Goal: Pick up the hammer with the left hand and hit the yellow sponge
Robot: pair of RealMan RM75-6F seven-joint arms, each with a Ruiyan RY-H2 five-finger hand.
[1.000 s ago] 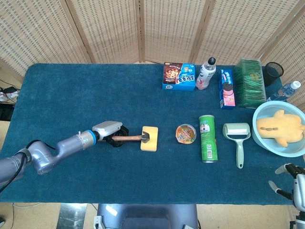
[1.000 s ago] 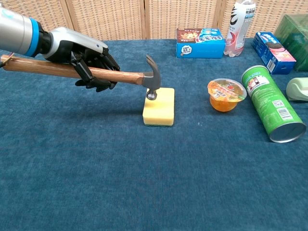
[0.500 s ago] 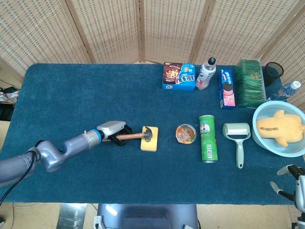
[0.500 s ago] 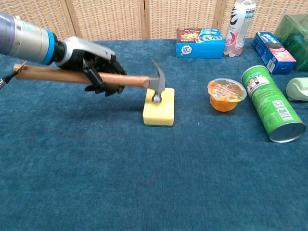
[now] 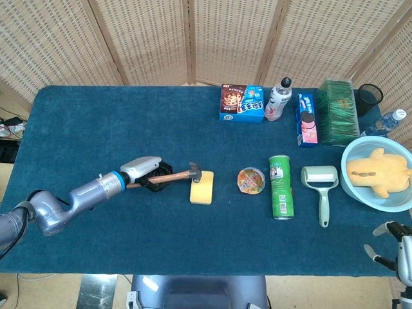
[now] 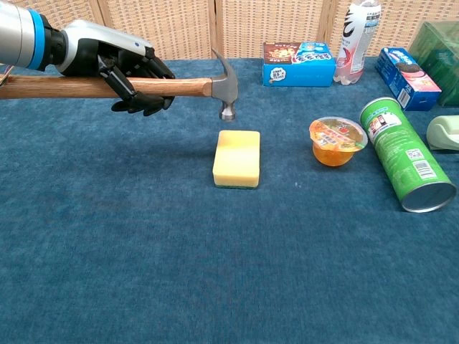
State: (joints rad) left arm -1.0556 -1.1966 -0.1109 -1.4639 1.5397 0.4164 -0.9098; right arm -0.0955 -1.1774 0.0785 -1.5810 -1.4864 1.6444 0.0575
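Note:
My left hand [image 6: 129, 77] [image 5: 153, 176] grips the wooden handle of the hammer [image 6: 188, 86] [image 5: 183, 174]. The hammer is held level, its steel head [image 6: 226, 89] raised clear above the far end of the yellow sponge [image 6: 237, 158] [image 5: 202, 188]. The sponge lies flat on the blue cloth, with nothing touching it. My right hand [image 5: 393, 248] shows only at the bottom right corner of the head view, low by the table's front edge; its fingers are spread and hold nothing.
Right of the sponge sit a jelly cup [image 6: 338, 140] and a green can [image 6: 405, 153] lying on its side. A lint roller [image 5: 320, 183], a blue bowl [image 5: 353, 185] holding a yellow plush, snack boxes [image 5: 241, 103] and a bottle [image 5: 279, 100] stand further right and back.
The hammer head rested on the sponge half a second ago. My left hand has lifted it, and the head now hangs above the sponge.

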